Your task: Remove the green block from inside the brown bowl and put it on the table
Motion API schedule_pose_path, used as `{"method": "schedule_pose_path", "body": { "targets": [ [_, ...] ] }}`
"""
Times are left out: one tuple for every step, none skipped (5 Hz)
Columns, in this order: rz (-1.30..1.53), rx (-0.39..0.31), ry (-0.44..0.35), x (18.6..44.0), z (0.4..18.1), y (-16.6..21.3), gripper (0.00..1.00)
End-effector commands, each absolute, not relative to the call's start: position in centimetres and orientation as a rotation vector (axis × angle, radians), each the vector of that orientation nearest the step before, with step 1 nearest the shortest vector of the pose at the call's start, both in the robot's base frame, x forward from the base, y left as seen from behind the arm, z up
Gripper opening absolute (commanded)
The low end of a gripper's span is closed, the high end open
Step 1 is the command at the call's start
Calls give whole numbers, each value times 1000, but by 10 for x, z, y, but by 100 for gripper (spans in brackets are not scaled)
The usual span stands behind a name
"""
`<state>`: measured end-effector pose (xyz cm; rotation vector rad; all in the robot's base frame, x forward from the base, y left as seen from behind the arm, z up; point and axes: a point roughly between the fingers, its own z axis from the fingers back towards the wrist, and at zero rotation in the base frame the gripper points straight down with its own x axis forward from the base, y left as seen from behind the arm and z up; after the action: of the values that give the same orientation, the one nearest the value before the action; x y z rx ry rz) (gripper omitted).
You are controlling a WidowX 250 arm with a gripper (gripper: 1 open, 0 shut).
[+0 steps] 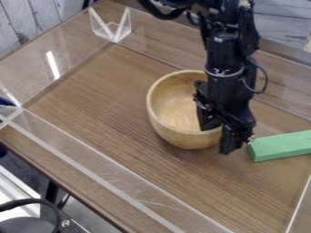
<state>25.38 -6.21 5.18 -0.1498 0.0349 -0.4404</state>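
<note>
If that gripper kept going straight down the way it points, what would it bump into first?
Probably the near-right rim of the brown bowl, which the gripper straddles; if it misses, the table. Depth is unclear.

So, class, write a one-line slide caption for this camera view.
Green block lies on the table beside the upright brown bowl, end effector at its rim.

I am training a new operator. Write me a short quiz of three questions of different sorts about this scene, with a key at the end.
1. True or false: the green block lies inside the brown bowl.
2. Multiple choice: the bowl now A) stands flat on the table, B) is tipped on its edge, C) hangs in the air.
3. Short answer: where is the claw relative to the bowl?

Key
1. False; the block lies on the table, right of the bowl.
2. A.
3. At the bowl's right rim, pointing down, between bowl and block.
</note>
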Motion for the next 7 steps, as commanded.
{"method": "schedule_pose_path", "body": {
  "targets": [
    [-451, -150, -59, 266, 80, -66, 100],
    [-451, -150, -73, 266, 90, -67, 100],
    [-449, -148, -80, 267, 95, -67, 100],
    [-447, -146, -89, 268, 101, -67, 100],
    [-444, -141, -109, 268, 112, -66, 100],
    [-437, -134, -133, 270, 124, -65, 100],
    [-421, -121, -159, 273, 137, -62, 100]
  ]
}}
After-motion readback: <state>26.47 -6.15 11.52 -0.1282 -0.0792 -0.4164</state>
